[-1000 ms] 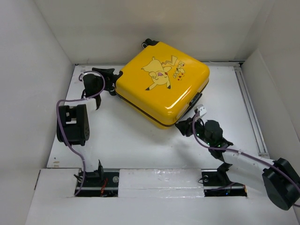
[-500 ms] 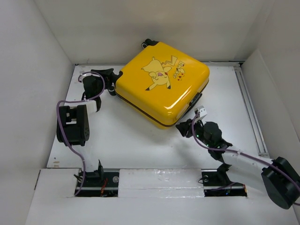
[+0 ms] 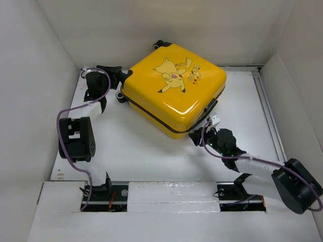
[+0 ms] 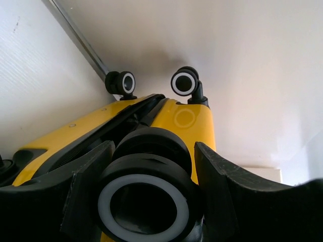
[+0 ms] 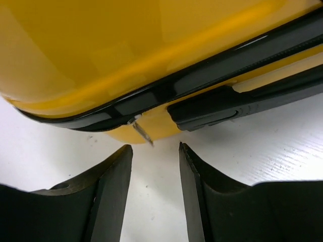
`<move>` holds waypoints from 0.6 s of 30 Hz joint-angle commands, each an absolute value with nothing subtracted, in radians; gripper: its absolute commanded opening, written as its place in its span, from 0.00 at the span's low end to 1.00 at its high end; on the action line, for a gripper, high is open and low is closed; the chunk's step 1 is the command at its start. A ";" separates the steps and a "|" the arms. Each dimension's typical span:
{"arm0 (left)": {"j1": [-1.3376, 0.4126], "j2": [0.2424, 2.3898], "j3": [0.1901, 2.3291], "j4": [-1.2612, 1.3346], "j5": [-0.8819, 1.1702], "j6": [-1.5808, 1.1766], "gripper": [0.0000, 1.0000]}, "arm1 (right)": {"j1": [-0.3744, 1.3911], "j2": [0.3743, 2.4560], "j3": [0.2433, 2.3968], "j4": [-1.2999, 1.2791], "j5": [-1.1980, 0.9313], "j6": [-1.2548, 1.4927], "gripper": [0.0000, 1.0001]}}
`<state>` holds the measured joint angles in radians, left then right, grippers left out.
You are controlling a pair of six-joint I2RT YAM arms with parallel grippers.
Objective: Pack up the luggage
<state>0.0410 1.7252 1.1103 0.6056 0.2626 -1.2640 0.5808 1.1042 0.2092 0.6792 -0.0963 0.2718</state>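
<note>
The luggage [image 3: 174, 91], a yellow hard-shell suitcase with a cartoon on its lid, lies tilted and zipped at the back of the table. My left gripper [image 3: 120, 79] is at its left corner, shut on one black caster wheel [image 4: 146, 189] that fills the gap between the fingers. Two more wheels [image 4: 185, 82] show beyond it. My right gripper [image 3: 197, 136] stands open at the near corner with nothing between its fingers. A small metal zipper pull [image 5: 143, 132] hangs from the black zipper trim just ahead of them, next to the black side handle [image 5: 222, 108].
White walls close in on the table [image 3: 141, 146] at the left, back and right. A metal rail [image 3: 267, 113] runs along the right side. The left arm's purple cable [image 3: 75, 113] loops over the left part of the table.
The luggage has tilted slightly, its left end rising, with my left gripper closing on its wheel and moving up. My right gripper has opened a little wider.
</note>
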 commanded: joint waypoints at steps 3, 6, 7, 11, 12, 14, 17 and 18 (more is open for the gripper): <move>0.046 1.675 1.265 0.646 0.290 -1.210 0.00 | 0.563 1.202 0.296 0.828 -0.136 0.201 0.48; 0.055 1.675 1.226 0.673 0.290 -1.210 0.00 | 0.563 1.203 0.289 0.873 -0.156 0.212 0.48; 0.055 1.675 1.212 0.673 0.290 -1.210 0.00 | 0.563 1.181 0.288 0.873 -0.144 0.212 0.48; 0.064 1.690 1.203 0.673 0.299 -1.210 0.00 | 0.563 1.154 0.278 0.821 -0.080 0.203 0.49; 0.064 1.704 1.203 0.684 0.299 -1.210 0.00 | 0.552 1.154 0.288 0.821 -0.092 0.202 0.49; 0.064 1.713 1.194 0.684 0.299 -1.210 0.00 | 0.543 1.163 0.299 0.836 -0.116 0.202 0.49; 0.064 1.713 1.193 0.658 0.279 -1.184 0.00 | 0.543 1.163 0.310 0.836 -0.127 0.202 0.49; 0.064 1.713 1.193 0.658 0.269 -1.184 0.00 | 0.543 1.173 0.322 0.836 -0.127 0.190 0.49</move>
